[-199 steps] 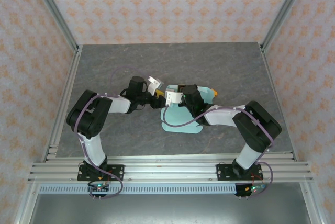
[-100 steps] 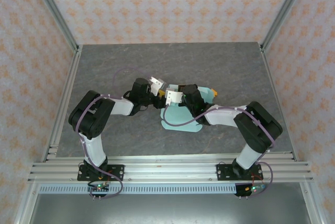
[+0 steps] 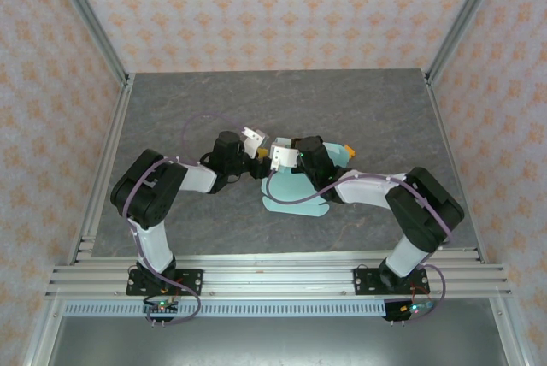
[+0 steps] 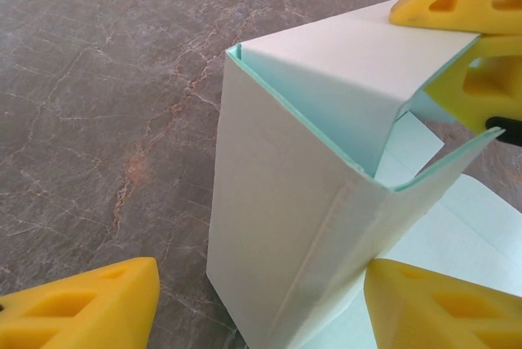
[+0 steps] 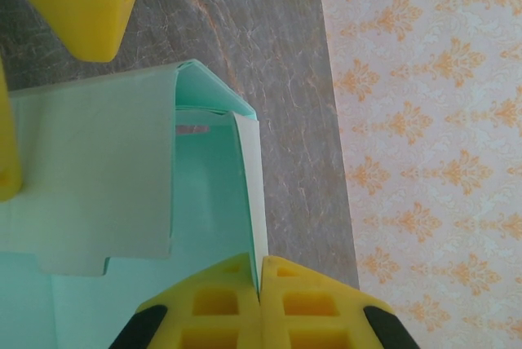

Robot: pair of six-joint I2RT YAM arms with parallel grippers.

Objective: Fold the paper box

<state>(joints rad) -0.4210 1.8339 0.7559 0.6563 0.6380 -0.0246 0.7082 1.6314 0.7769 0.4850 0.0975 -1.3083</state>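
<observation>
**Half-raised paper box (image 4: 277, 227) at mid-counter, one wall pinched**
The right fingers (image 5: 285, 292) are closed on a thin upright wall, and the left fingers (image 4: 81, 308) stand open astride the seamed corner. Squeezing there could crush that corner or drag the card out of the pinch. The counter (image 3: 256, 101) gives room all round.

The paper box (image 4: 277, 218) is thin, smooth matt card with a pressed crease down its corner. The worktop (image 4: 98, 80) looks like grey veined stone with a dull sheen. The fingers (image 4: 90, 308) of the left end effector (image 4: 261, 320) are matt yellow plastic, faintly grainy. The frame rails (image 3: 256, 274) are bare, satin-finished metal.
</observation>
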